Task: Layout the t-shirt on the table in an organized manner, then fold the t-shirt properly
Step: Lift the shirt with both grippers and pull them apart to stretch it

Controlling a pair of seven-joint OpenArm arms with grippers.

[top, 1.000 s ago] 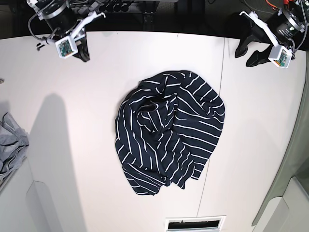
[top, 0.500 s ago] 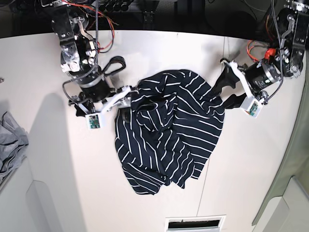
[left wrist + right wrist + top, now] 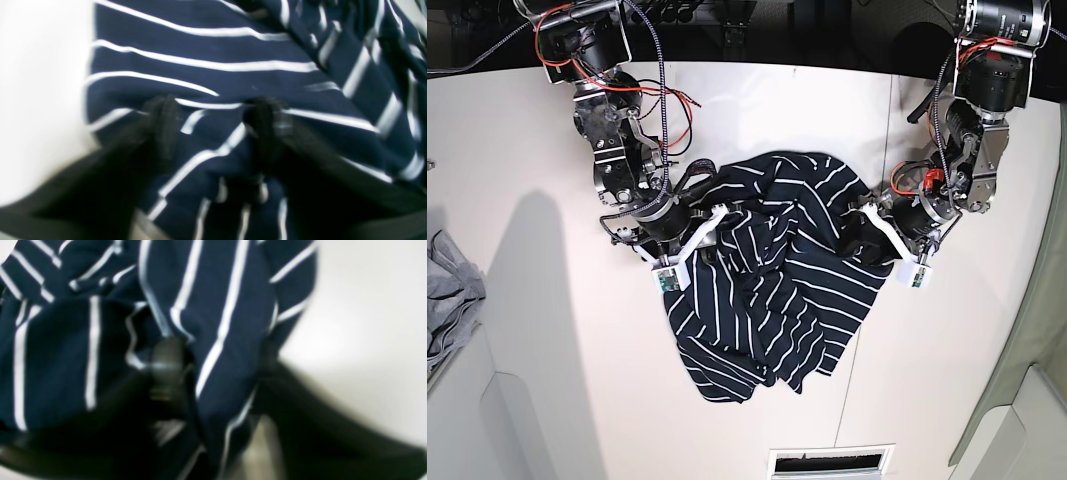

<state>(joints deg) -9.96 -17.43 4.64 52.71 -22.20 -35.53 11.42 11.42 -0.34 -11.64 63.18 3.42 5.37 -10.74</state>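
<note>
Crumpled light grey garment (image 3: pixel 449 300) lies well left of the dark navy white-striped fabric t-shirt (image 3: pixel 772 270), bunched mid big white tabletop (image 3: pixel 557 330). Right gripper (image 3: pixel 695 232) at the shirt's left edge, fingers (image 3: pixel 166 366) narrow with a fabric fold between them. Left gripper (image 3: pixel 867 235) at the shirt's right edge, fingers (image 3: pixel 267 116) moderately apart, pressed into cloth; grip unclear. No readable writing.
</note>
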